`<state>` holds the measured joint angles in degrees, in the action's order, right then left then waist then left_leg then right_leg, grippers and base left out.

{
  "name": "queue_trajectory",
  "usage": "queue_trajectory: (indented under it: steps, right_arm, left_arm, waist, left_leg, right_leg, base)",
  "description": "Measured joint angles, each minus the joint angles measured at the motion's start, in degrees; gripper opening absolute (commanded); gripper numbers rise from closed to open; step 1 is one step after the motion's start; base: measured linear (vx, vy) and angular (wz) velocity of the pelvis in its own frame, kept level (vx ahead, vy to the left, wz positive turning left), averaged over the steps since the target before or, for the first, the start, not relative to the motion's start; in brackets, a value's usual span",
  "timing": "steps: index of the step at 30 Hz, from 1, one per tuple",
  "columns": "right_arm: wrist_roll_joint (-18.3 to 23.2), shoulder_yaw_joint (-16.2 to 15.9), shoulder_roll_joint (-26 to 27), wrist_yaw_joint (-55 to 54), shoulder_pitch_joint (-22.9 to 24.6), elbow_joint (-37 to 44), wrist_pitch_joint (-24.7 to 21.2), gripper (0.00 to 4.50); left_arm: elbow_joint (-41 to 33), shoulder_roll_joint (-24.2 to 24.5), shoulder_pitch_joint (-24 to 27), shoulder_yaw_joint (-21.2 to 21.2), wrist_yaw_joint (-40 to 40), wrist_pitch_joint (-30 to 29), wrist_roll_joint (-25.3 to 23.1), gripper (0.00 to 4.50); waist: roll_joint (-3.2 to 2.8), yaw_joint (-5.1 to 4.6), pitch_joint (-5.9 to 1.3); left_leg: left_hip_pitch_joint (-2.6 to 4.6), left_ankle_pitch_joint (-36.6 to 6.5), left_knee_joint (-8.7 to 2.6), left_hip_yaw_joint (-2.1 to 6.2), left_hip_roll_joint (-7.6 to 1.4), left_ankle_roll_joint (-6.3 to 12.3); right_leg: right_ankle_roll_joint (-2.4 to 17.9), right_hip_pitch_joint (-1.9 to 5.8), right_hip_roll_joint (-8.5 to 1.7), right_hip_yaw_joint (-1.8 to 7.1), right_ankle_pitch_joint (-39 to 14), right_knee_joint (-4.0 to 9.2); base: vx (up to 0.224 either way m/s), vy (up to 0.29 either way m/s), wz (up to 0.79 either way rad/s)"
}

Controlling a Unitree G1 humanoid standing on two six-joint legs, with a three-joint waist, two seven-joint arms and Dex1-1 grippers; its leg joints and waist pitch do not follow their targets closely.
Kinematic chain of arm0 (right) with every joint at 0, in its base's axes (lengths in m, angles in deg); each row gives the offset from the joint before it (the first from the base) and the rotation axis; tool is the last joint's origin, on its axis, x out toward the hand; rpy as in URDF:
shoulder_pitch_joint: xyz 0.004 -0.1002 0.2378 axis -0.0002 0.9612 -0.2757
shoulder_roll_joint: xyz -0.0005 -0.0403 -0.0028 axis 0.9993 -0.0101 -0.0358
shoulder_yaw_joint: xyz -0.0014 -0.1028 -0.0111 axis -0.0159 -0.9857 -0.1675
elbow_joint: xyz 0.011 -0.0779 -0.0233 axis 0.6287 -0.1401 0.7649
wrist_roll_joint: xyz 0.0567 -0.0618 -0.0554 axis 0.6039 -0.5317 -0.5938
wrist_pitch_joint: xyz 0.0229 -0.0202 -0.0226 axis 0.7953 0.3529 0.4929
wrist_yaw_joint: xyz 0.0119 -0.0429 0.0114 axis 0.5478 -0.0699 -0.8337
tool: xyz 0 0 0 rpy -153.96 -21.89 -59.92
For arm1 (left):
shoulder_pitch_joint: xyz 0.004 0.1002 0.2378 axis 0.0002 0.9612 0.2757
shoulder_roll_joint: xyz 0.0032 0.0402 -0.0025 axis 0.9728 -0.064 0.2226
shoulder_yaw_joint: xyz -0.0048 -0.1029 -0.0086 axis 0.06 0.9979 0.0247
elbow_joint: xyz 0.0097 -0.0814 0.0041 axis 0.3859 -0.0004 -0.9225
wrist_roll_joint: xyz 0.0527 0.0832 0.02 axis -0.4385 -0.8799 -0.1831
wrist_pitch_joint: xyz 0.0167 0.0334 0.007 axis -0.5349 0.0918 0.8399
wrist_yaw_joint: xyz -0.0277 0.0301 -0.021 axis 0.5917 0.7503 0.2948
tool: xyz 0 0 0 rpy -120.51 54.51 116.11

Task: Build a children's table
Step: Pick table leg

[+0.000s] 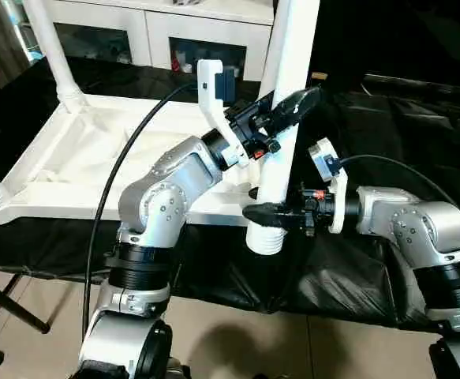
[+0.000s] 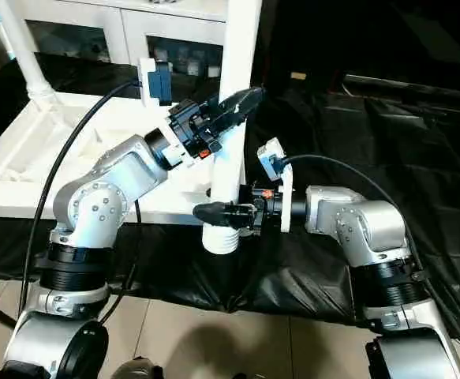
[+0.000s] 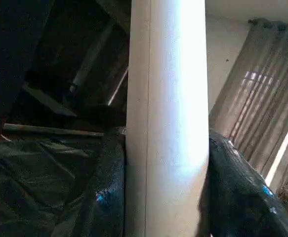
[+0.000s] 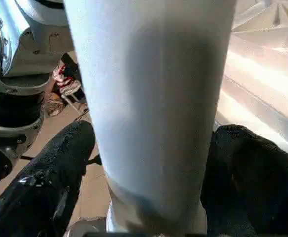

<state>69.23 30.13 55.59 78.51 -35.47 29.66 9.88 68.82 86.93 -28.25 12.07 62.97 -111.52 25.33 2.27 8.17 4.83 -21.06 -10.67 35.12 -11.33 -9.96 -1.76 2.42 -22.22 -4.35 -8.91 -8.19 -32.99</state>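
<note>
Upright above the black-draped tabletop point(image 1: 387, 150): one loose white leg point(image 1: 285, 103), threaded end point(image 1: 263, 239) lowest, hanging clear of the drape. Left pincer point(image 1: 297, 104) clamped on the leg partway up, black fingers point(image 3: 109, 197) pressed to both sides. Right pincer point(image 1: 263, 213) low on the same leg near the threaded end, spread wide, fingers point(image 4: 60, 168) standing apart from the white surface. Upside down toward the left edge: the children's table point(image 1: 95, 158), ribbed underside up, other legs point(image 1: 56, 55) already standing in corner sockets.
</note>
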Motion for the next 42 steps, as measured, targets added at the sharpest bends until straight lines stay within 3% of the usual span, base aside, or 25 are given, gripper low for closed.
queue_trajectory:
  steps: [3, 5, 13, 15, 19, 26, 32, 33, 34, 37, 38, 42]
  right_arm:
    - [0.0, -0.1, -0.1, 0.3, 0.0, -0.7, 0.3, 4.37]
    - [0.0, -0.3, -0.1, 0.5, 0.0, -1.0, 0.3, 4.00]
    - [0.0, -0.3, -0.1, 0.8, 0.0, -1.2, 0.4, 3.50]
    - [0.0, -0.4, 0.0, 1.0, 0.0, -1.4, 0.5, 3.17]
    - [0.0, -0.5, 0.2, 1.6, 0.0, -1.5, 0.5, 3.04]
    - [0.1, -0.5, 0.4, 2.0, 0.0, -1.5, 0.7, 2.33]
    - [-0.7, -1.3, 0.6, 2.1, -0.3, -1.5, 2.2, 2.04]
    - [-0.9, -1.3, 0.6, 2.1, -0.3, -1.5, 2.4, 2.02]
    - [-1.0, -1.3, 0.7, 2.0, -0.3, -1.5, 2.5, 1.99]
    - [-1.0, -0.8, 1.7, 0.9, 0.2, -1.3, 3.0, 1.96]
    - [-1.0, -0.4, 2.1, 0.3, 0.5, -1.0, 3.2, 1.94]
    - [-1.0, 1.4, 3.8, -2.7, 1.9, -1.0, 5.1, 1.93]
  left_arm:
    - [0.0, 0.3, 0.0, -0.2, 0.5, -0.1, 0.2, 1.77]
    - [0.0, 0.4, 0.0, -0.4, 0.5, -0.2, 0.4, 1.77]
    - [-0.7, 0.4, 0.0, -0.5, 1.2, -0.4, 1.0, 1.77]
    - [-0.8, 0.4, 0.0, -0.6, 1.2, -0.4, 1.0, 1.77]
    - [-0.9, 0.7, 0.0, -0.7, 1.2, -0.4, 1.0, 1.77]
    - [-0.8, 0.9, 0.0, -0.8, 1.2, -0.4, 1.0, 1.77]
    - [-0.4, 1.0, 0.0, -0.7, 0.3, -0.4, 0.9, 1.77]
    - [-0.2, 1.0, 0.0, -0.8, 0.0, -0.4, 0.8, 2.33]
    - [-0.2, 1.0, 0.0, -0.7, 0.0, -0.4, 0.9, 2.47]
    - [-0.2, 1.1, 0.0, -0.8, 0.4, -0.1, 0.7, 2.59]
    - [-0.2, 1.0, 0.0, -0.8, 0.4, 0.4, 0.3, 2.87]
    - [-0.2, 0.2, 0.0, -0.5, -0.1, 4.1, -0.6, 2.94]
  waist:
    - [0.00, -0.02, 0.00]
    - [0.00, -0.03, 0.00]
    - [0.00, -0.02, 0.00]
    - [0.00, -0.02, 0.00]
    - [0.00, -0.03, 0.00]
    - [0.00, -0.02, 0.00]
    - [0.00, 0.01, 0.00]
    - [0.00, 0.01, 0.00]
    - [0.00, -0.01, 0.00]
    - [-0.01, -0.03, 0.00]
    - [-0.01, -0.01, 0.00]
    - [0.00, 0.03, 0.00]
  left_leg:
    - [0.01, 0.0, 0.00, 0.00, 0.00, 0.00]
    - [0.00, 0.0, 0.00, 0.00, 0.00, 0.00]
    - [0.01, 0.0, 0.00, 0.00, 0.00, 0.00]
    - [0.01, 0.0, 0.00, 0.00, 0.00, 0.00]
    - [0.01, 0.0, 0.00, 0.00, 0.00, 0.00]
    - [0.01, 0.0, 0.00, 0.00, 0.00, 0.00]
    - [0.01, 0.0, 0.00, 0.01, 0.00, 0.00]
    - [0.01, 0.0, 0.00, 0.01, 0.00, 0.00]
    - [0.01, 0.0, 0.00, 0.00, 0.00, 0.00]
    - [0.02, 0.0, 0.00, 0.01, 0.00, -0.01]
    - [0.01, 0.0, 0.00, 0.01, 0.00, -0.01]
    - [0.02, 0.0, 0.00, 0.01, 0.00, -0.01]
  right_leg:
    - [0.0, 0.00, 0.00, 0.00, 0.0, 0.00]
    - [0.0, 0.00, 0.00, 0.00, 0.0, 0.00]
    - [0.0, 0.00, 0.00, 0.00, 0.0, -0.01]
    - [0.0, 0.01, 0.00, 0.00, 0.0, -0.01]
    - [0.0, 0.01, 0.00, 0.00, 0.0, -0.01]
    - [0.0, 0.01, 0.00, 0.00, 0.0, -0.01]
    - [0.0, 0.01, 0.00, 0.00, 0.0, -0.02]
    - [0.0, 0.01, 0.00, 0.01, 0.0, -0.02]
    - [0.0, 0.01, 0.00, 0.01, 0.0, -0.02]
    - [0.0, 0.01, 0.00, 0.00, 0.0, -0.02]
    - [0.0, 0.00, 0.00, 0.00, 0.0, -0.02]
    - [0.0, 0.02, 0.00, 0.00, 0.0, -0.02]
  base:
    - [0.000, 0.000, 0.00]
    - [0.000, 0.000, 0.00]
    - [0.000, 0.000, 0.00]
    - [0.000, 0.000, 0.00]
    - [0.000, 0.000, 0.00]
    - [0.000, 0.000, 0.00]
    - [0.000, 0.000, 0.00]
    - [0.000, 0.000, 0.00]
    - [0.000, 0.000, 0.00]
    - [0.000, 0.000, 0.00]
    - [0.000, 0.000, 0.00]
    - [0.000, 0.000, 0.00]
